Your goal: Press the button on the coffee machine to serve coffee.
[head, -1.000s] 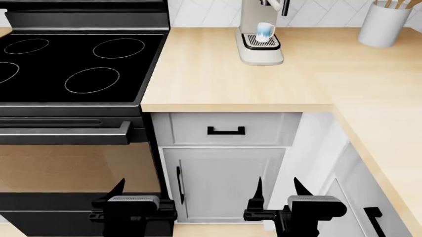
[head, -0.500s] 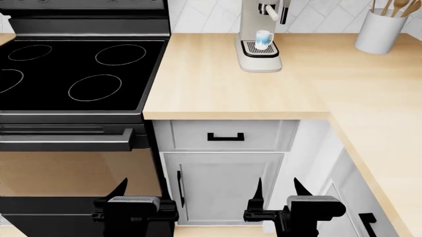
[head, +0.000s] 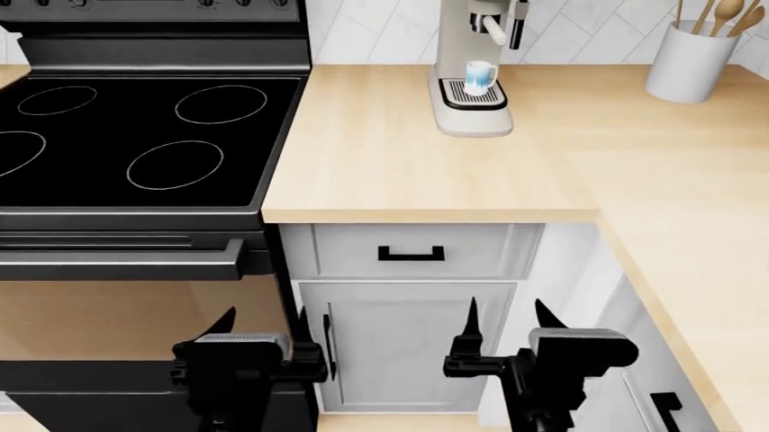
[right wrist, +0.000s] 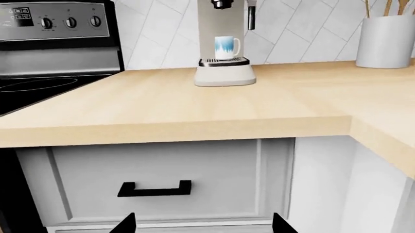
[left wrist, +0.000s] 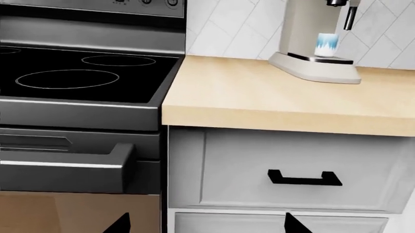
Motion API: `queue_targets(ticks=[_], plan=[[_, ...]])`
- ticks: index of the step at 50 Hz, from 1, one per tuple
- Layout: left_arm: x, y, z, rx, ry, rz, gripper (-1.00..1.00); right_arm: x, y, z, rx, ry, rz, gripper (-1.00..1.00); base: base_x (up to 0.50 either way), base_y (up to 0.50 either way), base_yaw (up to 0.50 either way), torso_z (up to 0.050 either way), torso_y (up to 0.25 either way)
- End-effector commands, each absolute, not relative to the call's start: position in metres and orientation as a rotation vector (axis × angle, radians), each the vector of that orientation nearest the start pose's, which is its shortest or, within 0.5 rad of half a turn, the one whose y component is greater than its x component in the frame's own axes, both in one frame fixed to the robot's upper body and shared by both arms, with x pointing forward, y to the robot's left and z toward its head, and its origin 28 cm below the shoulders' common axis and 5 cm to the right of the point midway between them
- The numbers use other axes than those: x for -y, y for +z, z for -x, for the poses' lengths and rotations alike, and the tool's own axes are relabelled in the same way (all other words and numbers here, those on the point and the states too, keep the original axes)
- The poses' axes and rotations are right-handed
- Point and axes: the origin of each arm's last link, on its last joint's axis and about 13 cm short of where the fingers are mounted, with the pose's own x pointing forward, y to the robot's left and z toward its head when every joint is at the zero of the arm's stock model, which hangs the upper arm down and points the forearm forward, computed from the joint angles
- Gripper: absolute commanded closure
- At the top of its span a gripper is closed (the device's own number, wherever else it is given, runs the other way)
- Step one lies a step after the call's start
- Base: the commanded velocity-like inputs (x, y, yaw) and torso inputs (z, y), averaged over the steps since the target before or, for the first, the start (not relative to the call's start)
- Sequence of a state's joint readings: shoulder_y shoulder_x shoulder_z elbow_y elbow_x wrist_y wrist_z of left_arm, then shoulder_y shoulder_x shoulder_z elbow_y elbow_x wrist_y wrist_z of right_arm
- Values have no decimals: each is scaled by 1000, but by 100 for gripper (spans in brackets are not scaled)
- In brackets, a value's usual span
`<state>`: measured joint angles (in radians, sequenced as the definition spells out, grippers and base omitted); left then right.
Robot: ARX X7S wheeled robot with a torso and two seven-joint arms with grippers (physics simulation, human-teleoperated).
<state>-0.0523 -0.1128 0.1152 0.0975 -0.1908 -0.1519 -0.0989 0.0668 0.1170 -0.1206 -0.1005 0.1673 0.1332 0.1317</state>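
So we're at the approach stage, I'd say: nothing is near the coffee machine, which sits at the back of the worktop with a blue-white cup on its drip tray. Both arms hang low by the cabinet fronts, left claw and right claw spread open, empty. Next move needs a long reach up and forward.

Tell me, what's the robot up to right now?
Both pincers, left and right, open, low by the cabinet. Coffee machine untouched, mug on its tray. Nothing in the way.
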Motion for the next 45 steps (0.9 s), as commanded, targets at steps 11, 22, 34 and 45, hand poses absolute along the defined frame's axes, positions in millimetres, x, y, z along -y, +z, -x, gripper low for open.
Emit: queue_targets(ticks=[11, 22, 34, 45], plan=[[-204, 134, -257, 50, -77, 40, -100, 121, 146, -252, 110, 42, 80, -100, 0, 0, 0, 0, 0], [-211, 200, -277, 116, -74, 50, -100, 148, 216, -262, 170, -10, 127, -100, 0, 0, 0, 0, 0], [-219, 214, -286, 93, -71, 74, -100, 167, 241, -265, 204, -51, 140, -100, 4, -5, 0, 0, 0], [-222, 207, -284, 80, -65, 72, -100, 171, 234, -266, 171, -53, 145, -100, 327, -347, 0, 0, 0]])
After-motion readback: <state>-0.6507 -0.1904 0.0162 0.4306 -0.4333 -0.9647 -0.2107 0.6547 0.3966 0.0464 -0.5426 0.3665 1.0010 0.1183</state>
